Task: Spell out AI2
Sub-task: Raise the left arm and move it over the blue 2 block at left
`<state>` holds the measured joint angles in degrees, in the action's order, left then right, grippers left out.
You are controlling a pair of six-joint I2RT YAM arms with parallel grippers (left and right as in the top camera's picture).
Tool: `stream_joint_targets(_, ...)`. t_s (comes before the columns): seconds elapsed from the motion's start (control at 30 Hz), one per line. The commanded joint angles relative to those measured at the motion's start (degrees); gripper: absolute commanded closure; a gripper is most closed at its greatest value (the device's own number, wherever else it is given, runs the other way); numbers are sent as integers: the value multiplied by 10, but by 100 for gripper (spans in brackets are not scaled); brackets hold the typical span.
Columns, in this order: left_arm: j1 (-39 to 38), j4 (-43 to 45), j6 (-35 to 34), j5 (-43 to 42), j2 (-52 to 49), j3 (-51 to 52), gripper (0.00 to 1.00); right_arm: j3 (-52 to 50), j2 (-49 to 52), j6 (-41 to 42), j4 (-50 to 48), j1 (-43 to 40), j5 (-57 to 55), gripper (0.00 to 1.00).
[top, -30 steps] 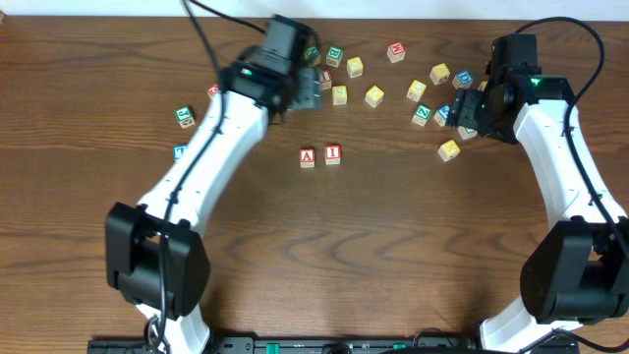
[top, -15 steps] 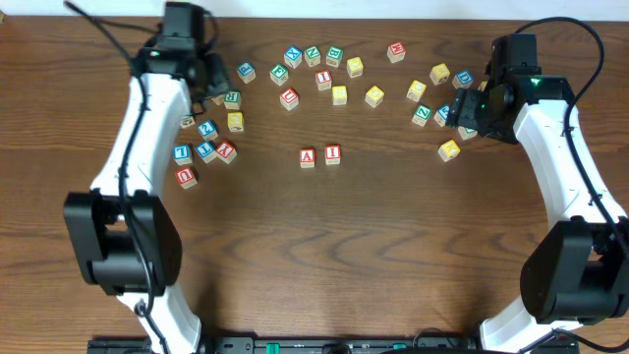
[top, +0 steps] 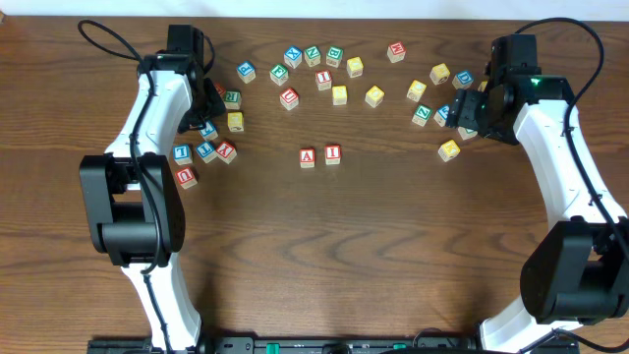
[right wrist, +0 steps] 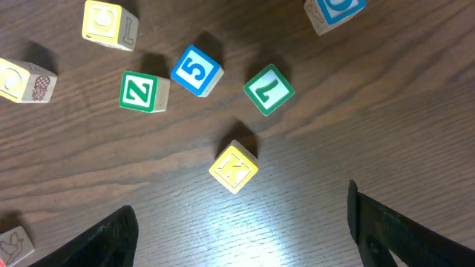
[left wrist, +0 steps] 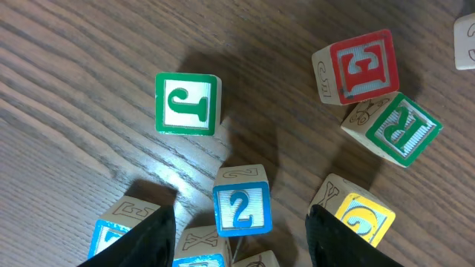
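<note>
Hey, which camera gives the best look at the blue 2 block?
Left wrist: the 2 block sits near the centre of the frame, digit readable, framed by the open left pincer. In overhead its digit is too small to read. Right wrist doesn't show it.

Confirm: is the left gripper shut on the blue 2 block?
No, the left gripper is open, and the blue 2 block sits on the table below it.

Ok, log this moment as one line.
placed: A block, I block adjacent | left gripper: open over blue 2 block | right gripper: open above yellow K block
</note>
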<state>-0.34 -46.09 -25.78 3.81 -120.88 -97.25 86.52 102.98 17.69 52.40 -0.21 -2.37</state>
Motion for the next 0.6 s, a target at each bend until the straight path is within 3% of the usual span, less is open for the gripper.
stream_joint_targets(0.0, 0, -5, -27, 7, -18, -5, 44, -1, -10, -6, -1, -5, -5, 14)
stream_joint_targets(0.57, -1, -6, -35, -8, -69, -4, 44, -1, -10, -6, -1, -5, -5, 14)
